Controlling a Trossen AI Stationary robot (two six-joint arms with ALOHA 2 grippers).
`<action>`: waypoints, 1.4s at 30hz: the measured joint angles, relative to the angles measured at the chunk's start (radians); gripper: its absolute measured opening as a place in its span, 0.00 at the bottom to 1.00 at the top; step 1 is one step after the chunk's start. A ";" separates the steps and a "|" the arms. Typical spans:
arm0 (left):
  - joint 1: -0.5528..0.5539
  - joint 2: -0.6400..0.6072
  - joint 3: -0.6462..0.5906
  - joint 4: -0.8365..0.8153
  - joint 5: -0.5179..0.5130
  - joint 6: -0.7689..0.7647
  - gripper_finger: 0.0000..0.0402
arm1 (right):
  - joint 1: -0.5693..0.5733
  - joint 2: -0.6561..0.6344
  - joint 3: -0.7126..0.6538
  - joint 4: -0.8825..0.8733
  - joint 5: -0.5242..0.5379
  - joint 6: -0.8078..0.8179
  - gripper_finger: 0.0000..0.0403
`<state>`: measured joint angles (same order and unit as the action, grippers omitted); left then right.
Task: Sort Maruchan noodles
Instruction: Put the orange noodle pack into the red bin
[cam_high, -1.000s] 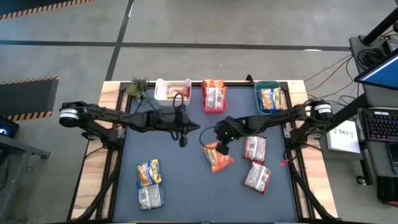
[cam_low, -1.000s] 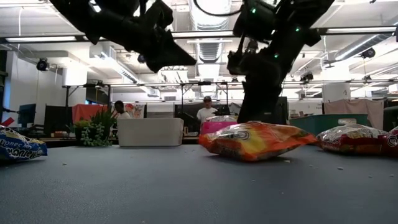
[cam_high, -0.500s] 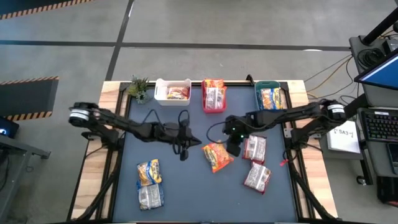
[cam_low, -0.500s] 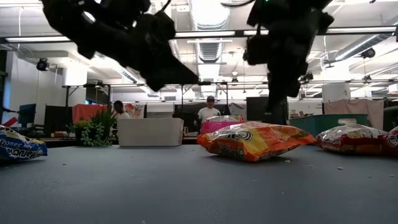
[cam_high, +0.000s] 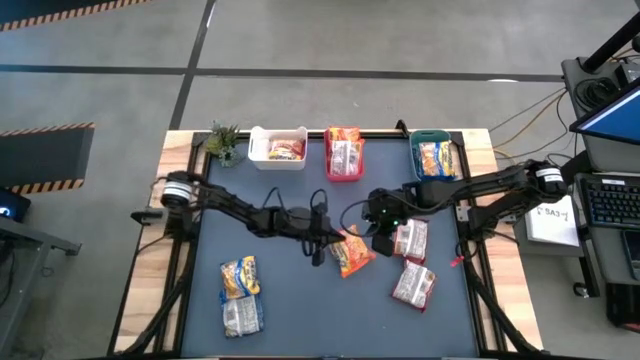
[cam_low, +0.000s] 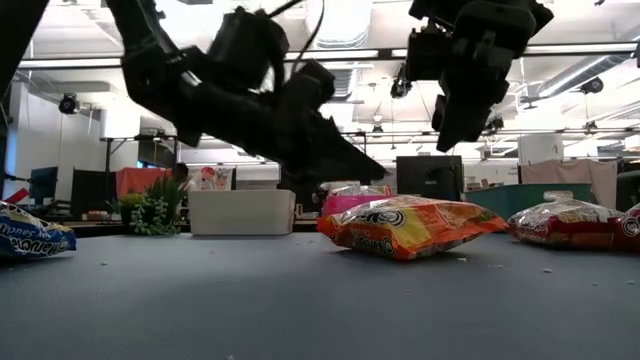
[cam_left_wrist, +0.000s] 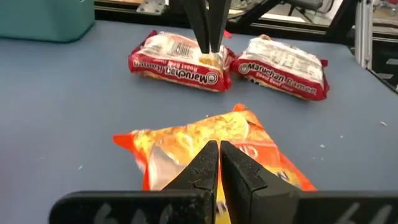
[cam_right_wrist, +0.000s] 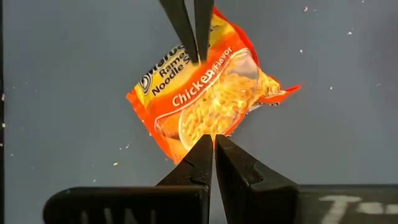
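Orange chicken packet plus four others await you; three bins are part-filled, left gripper and right gripper both closed empty.

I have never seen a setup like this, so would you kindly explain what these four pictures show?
Two dark robot arms work at a grey-blue table. One picture looks straight down, one looks level across the tabletop, and two come from cameras on the arms' wrists.

Crinkly plastic noodle packets lie loose: an orange packet mid-table, two silvery-white and red packets on the right, two blue-yellow packets on the left. Along the far edge stand a white bin, a pink bin and a teal bin, each holding packets, beside a small green plant.

The left gripper and right gripper flank the orange packet, both shut and holding nothing.
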<state>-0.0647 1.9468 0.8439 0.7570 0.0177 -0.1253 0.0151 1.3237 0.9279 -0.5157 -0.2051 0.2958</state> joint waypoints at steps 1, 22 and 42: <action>0.000 0.018 0.009 0.002 0.000 0.000 0.00 | 0.000 -0.001 0.000 0.000 0.004 -0.004 0.02; 0.050 -0.124 0.017 -0.360 -0.165 0.149 0.00 | -0.007 0.020 -0.001 0.023 0.080 0.076 0.02; -0.002 -0.116 0.010 -0.190 0.112 0.087 0.00 | -0.111 0.020 -0.017 0.015 -0.071 0.201 0.16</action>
<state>-0.0669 1.8307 0.8543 0.5673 0.1296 -0.0385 -0.0964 1.3434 0.9113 -0.5003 -0.2763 0.4965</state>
